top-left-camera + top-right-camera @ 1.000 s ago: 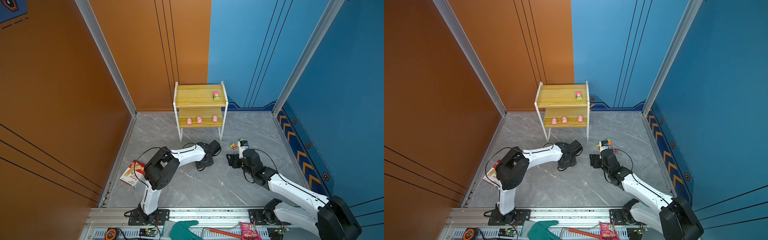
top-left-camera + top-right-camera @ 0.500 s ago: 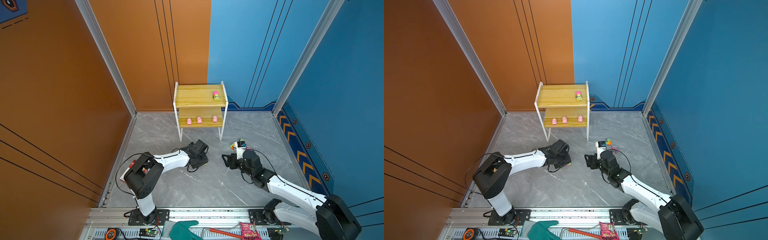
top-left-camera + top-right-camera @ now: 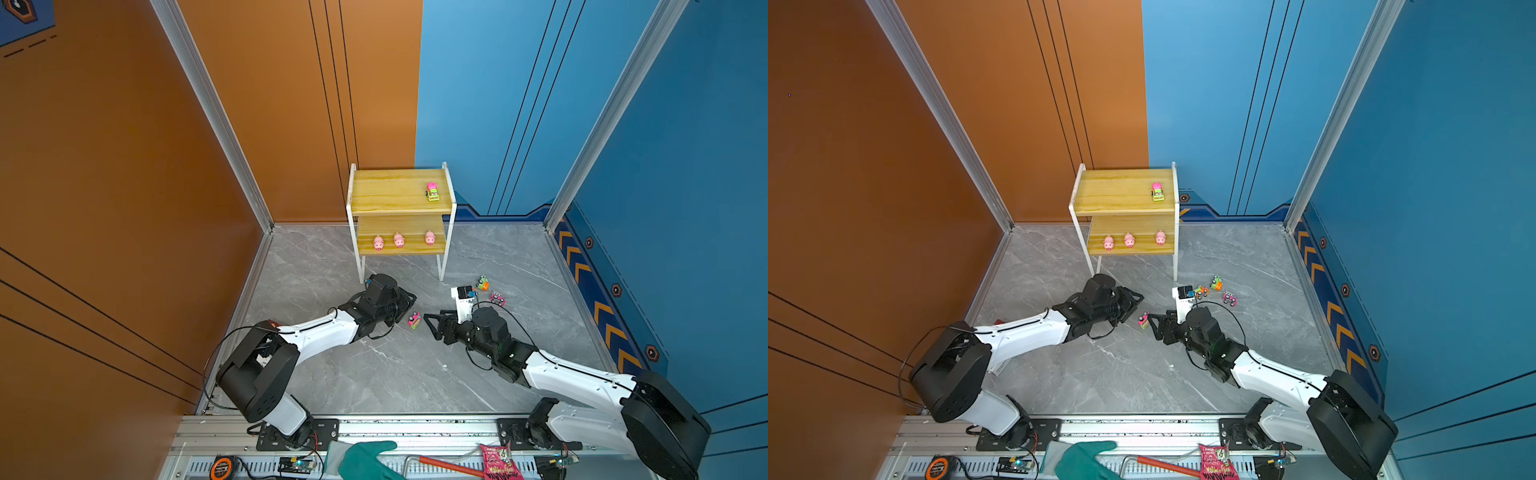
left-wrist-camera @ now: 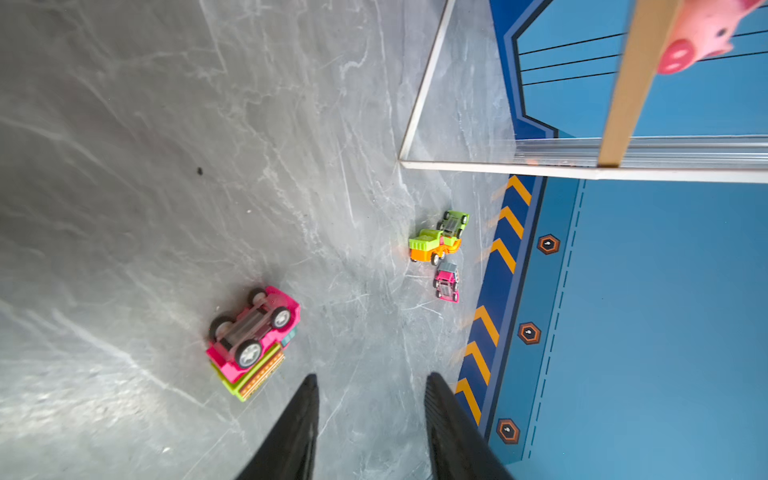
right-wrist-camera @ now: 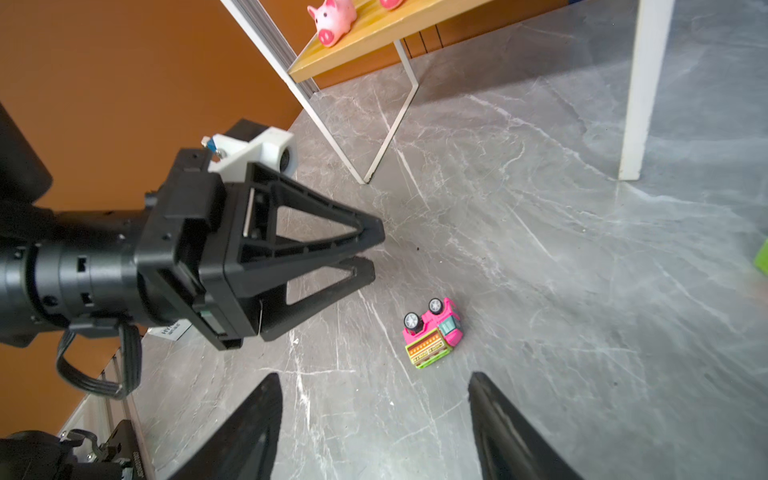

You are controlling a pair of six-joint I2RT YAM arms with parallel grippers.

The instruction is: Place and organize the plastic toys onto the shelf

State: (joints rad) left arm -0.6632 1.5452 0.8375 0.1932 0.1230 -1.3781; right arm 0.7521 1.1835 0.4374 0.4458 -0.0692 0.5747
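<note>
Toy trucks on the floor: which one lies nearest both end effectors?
The pink-and-lime truck, lying alone between the left end effector and right end effector; the other three trucks cluster farther off, behind the right end effector.

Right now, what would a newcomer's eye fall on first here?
An overturned pink toy truck lies on the grey floor between the left gripper and right gripper, both open and pointing at it. Behind them, the shelf holds three pink pigs in a row on its lower board and one pink-and-green truck on top.
</note>
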